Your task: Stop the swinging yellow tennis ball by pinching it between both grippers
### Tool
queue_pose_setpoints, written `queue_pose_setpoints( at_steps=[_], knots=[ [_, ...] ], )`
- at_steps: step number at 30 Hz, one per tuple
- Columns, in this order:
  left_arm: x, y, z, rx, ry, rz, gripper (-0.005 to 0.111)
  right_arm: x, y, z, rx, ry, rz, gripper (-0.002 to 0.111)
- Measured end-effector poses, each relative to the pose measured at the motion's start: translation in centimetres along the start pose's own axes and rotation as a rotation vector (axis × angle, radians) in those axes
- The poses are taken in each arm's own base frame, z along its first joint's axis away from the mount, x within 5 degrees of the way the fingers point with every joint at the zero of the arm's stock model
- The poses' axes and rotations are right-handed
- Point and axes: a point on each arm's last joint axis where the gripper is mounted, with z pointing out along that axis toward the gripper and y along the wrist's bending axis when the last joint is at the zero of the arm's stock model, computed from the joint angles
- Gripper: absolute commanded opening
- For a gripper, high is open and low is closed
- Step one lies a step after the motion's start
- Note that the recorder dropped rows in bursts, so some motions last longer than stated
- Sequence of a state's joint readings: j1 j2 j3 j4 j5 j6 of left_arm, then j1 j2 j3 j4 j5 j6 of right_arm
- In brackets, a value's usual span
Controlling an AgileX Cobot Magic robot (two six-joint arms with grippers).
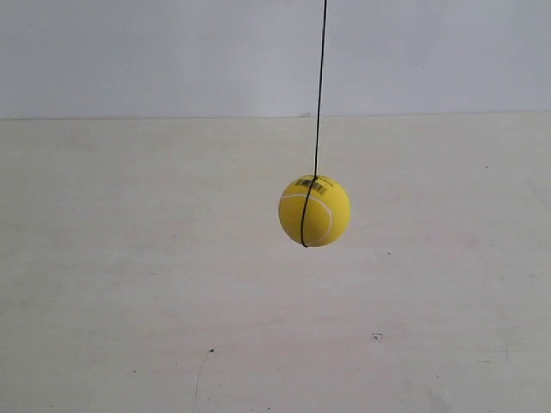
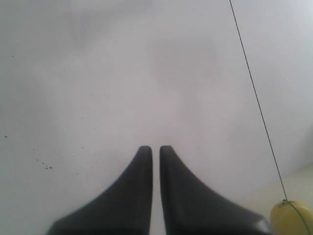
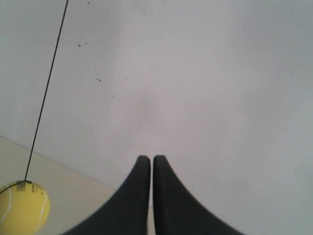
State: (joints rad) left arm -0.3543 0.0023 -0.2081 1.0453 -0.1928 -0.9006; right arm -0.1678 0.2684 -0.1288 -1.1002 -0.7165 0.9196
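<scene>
A yellow tennis ball (image 1: 314, 211) hangs from a thin dark string (image 1: 320, 86) above the pale table, a little right of centre in the exterior view; no arm shows there. In the left wrist view the ball (image 2: 292, 218) peeks in at one corner, off to the side of my left gripper (image 2: 155, 148), whose black jaws stand nearly together with nothing between them. In the right wrist view the ball (image 3: 22, 206) hangs off to the side of my right gripper (image 3: 148, 158), its jaws likewise closed and empty. Neither gripper touches the ball.
A pale beige table (image 1: 129, 284) with a few dark specks stretches below the ball. A plain whitish wall (image 1: 129, 52) stands behind it. Both wrist views face this wall.
</scene>
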Motion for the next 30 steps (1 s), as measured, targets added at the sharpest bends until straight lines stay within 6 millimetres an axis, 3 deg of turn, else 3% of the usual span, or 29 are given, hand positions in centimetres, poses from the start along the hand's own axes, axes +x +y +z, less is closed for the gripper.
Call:
queue_pose_setpoints(
  at_steps=[8, 20, 30],
  knots=[
    [0.1, 0.0, 0.0, 0.000, 0.001, -0.002, 0.005, -0.1, 0.1, 0.0, -0.011, -0.007, 0.127, 0.000],
    [0.1, 0.0, 0.0, 0.000, 0.001, -0.002, 0.005, 0.0, 0.1, 0.0, -0.012, -0.009, 0.143, 0.000],
    [0.1, 0.0, 0.0, 0.000, 0.001, -0.002, 0.005, 0.6, -0.9, -0.1, 0.109, 0.052, 0.183, 0.000]
  ],
)
